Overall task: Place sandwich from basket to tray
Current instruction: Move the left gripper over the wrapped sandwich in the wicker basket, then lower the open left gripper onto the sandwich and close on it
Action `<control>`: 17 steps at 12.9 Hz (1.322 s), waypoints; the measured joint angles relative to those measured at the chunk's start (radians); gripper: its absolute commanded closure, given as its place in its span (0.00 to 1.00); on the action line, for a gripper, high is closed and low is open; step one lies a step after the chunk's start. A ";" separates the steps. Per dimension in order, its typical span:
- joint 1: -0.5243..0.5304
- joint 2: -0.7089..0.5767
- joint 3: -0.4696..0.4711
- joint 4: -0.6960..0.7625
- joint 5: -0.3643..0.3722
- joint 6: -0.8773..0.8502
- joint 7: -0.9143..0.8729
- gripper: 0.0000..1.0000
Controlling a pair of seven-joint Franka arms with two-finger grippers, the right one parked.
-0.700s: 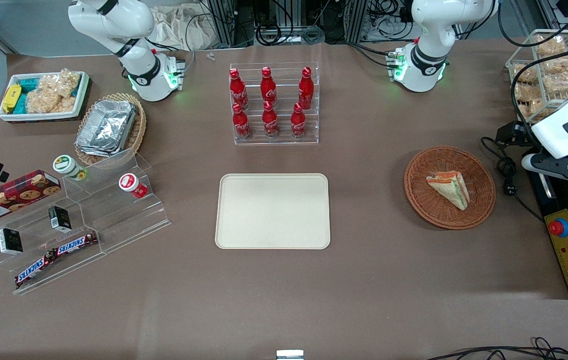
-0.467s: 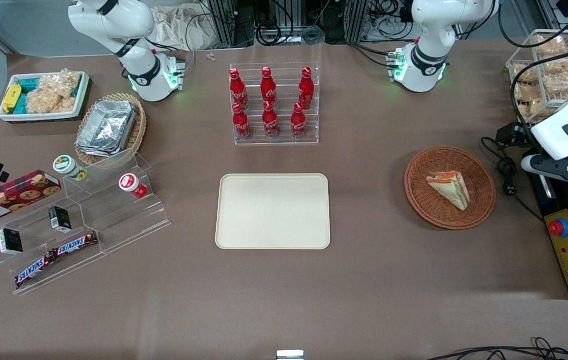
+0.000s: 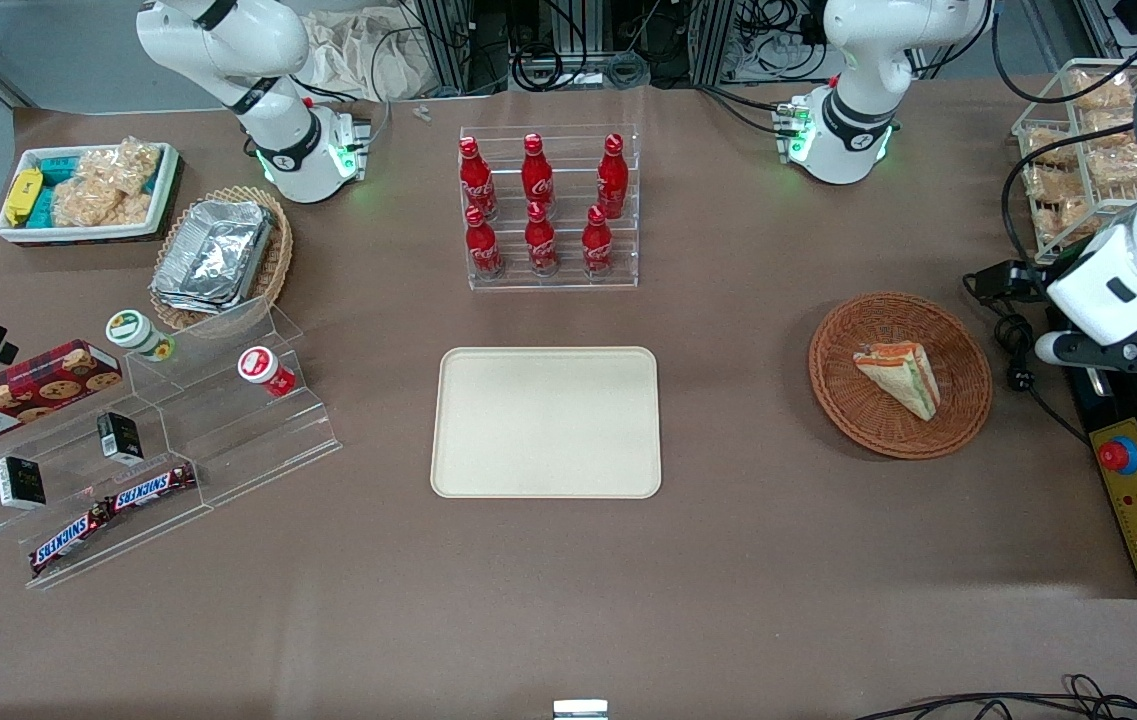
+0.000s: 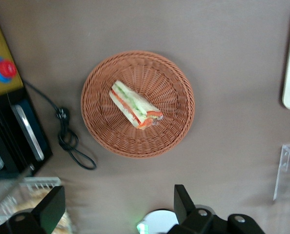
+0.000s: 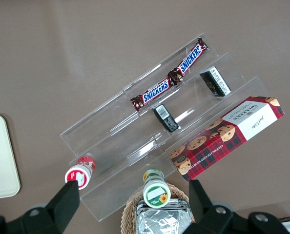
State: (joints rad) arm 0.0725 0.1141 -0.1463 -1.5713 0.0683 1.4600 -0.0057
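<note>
The sandwich [image 3: 900, 375], a white wedge with orange and green layers, lies in the round reddish-brown basket [image 3: 958, 425] toward the working arm's end of the table. The sandwich [image 4: 134, 104] also shows in the left wrist view, in the basket [image 4: 174, 131]. My gripper [image 3: 1110, 352] hangs above the table edge beside the basket, off toward the working arm's end and apart from it. The gripper [image 4: 118, 204] is open with nothing between its fingers [image 4: 183, 201]. The cream tray [image 3: 546, 422] sits bare at the table's middle.
A black cable and plug [image 3: 1018, 345] lie between the basket and a yellow control box with a red button [image 3: 1120, 456]. A white wire rack of bagged snacks [image 3: 1078, 150] stands above the gripper. A clear rack of red bottles [image 3: 540, 205] stands farther from the camera than the tray.
The working arm's wrist and gripper have shifted slightly toward the basket. The sandwich, basket and tray have not moved.
</note>
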 measured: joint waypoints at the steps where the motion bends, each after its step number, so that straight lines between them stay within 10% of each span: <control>1: 0.000 0.003 -0.001 -0.021 0.000 0.018 -0.091 0.00; 8: -0.004 0.013 -0.010 -0.365 0.000 0.472 -0.922 0.01; 17: 0.014 0.113 0.009 -0.602 0.110 0.742 -1.376 0.00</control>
State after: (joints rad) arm 0.0861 0.2270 -0.1378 -2.1733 0.1786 2.2020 -1.3816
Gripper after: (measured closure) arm 0.000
